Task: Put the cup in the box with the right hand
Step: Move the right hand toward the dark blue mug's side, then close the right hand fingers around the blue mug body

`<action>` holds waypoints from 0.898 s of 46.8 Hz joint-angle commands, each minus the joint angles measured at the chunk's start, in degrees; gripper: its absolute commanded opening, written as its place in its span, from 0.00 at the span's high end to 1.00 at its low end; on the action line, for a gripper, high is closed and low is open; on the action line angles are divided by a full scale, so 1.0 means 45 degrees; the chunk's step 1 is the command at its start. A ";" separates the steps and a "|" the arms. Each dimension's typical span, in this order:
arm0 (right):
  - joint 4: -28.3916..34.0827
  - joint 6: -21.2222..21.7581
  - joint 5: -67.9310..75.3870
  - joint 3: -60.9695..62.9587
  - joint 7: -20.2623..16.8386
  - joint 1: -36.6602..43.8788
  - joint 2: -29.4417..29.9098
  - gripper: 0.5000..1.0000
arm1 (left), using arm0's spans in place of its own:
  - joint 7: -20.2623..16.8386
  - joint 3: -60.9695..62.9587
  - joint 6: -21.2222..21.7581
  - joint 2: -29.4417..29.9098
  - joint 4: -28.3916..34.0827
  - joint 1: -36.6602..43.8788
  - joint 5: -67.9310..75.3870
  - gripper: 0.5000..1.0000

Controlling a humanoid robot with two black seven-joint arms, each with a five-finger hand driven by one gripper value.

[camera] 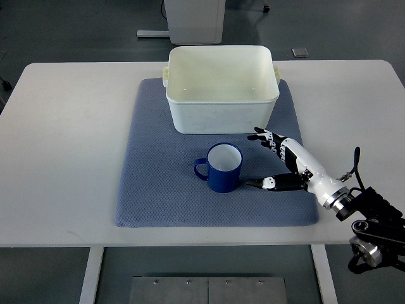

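The blue cup stands upright at the centre of the frame on the grey mat, handle to the left, just below the empty white box. The right hand, at centre right, has its fingers spread and holds nothing, thumb near the cup's side. This looks like the reach-to-grasp step; next the fingers must close around the cup. The left arm is out of view.

Blue cup upright on grey mat, handle pointing left, white inside. White box sits on the mat's far edge, open top. Right robot hand just right of the cup, fingers spread, not touching it. Mat lies on white tabletop.
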 commanded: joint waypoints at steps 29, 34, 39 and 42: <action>-0.0136 -0.0828 0.0102 -0.0722 0.0000 0.0644 0.0960 0.00 | 0.0002 0.0000 -0.0002 0.0000 -0.0002 0.0000 0.0000 0.00; -0.0214 -0.0946 0.0122 -0.0820 0.0000 0.0723 0.1097 0.00 | 0.0002 0.0000 -0.0002 0.0000 -0.0002 0.0000 0.0000 0.00; -0.0233 -0.0946 0.0141 -0.0839 0.0000 0.0761 0.1136 0.00 | 0.0002 0.0000 -0.0002 0.0000 -0.0002 0.0000 0.0000 0.00; -0.0272 -0.0946 0.0141 -0.0839 0.0000 0.0781 0.1136 0.00 | 0.0002 0.0000 0.0018 0.0000 -0.0002 0.0000 0.0000 0.00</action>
